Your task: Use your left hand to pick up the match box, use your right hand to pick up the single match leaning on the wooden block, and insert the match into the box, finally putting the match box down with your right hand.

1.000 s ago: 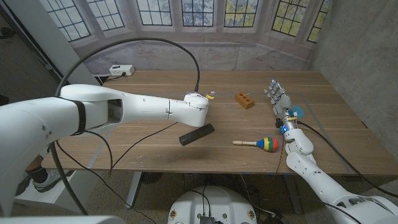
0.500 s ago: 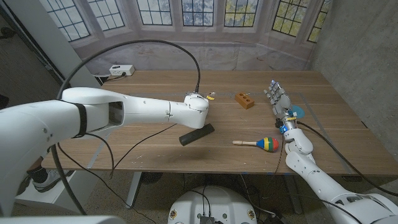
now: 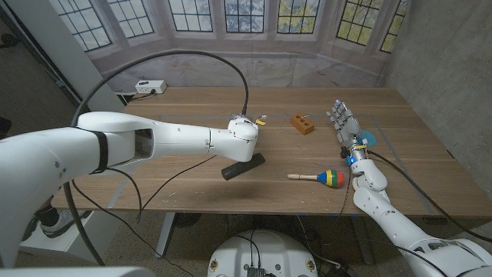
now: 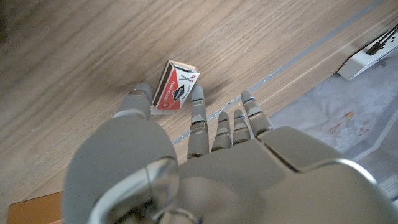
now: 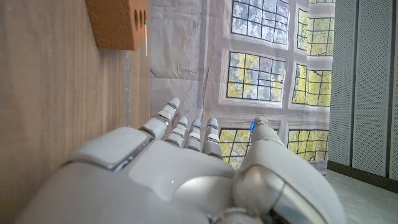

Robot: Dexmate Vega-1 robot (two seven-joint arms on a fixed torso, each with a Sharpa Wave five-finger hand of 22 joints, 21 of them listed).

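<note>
The match box (image 4: pixel 176 89), red and white, lies on the table in the left wrist view. My left hand (image 4: pixel 205 155) hovers over it with fingers spread, thumb on one side and a finger on the other, holding nothing. In the head view my left wrist (image 3: pixel 243 137) covers that hand and the match box (image 3: pixel 261 118). The wooden block (image 3: pixel 303 124) sits to the right, with the match (image 5: pixel 146 31) leaning on the wooden block (image 5: pixel 118 22). My right hand (image 3: pixel 344 121) stands open right of the block, fingers straight.
A black cylinder (image 3: pixel 243 166) lies near the front edge below my left wrist. A coloured maraca (image 3: pixel 327 178) lies front right. A white power strip (image 3: pixel 150 87) sits at the back left. A blue round thing (image 3: pixel 368 138) lies beside my right wrist.
My left wrist has stayed nearly still over the match box. The right hand, block and match have not moved.
</note>
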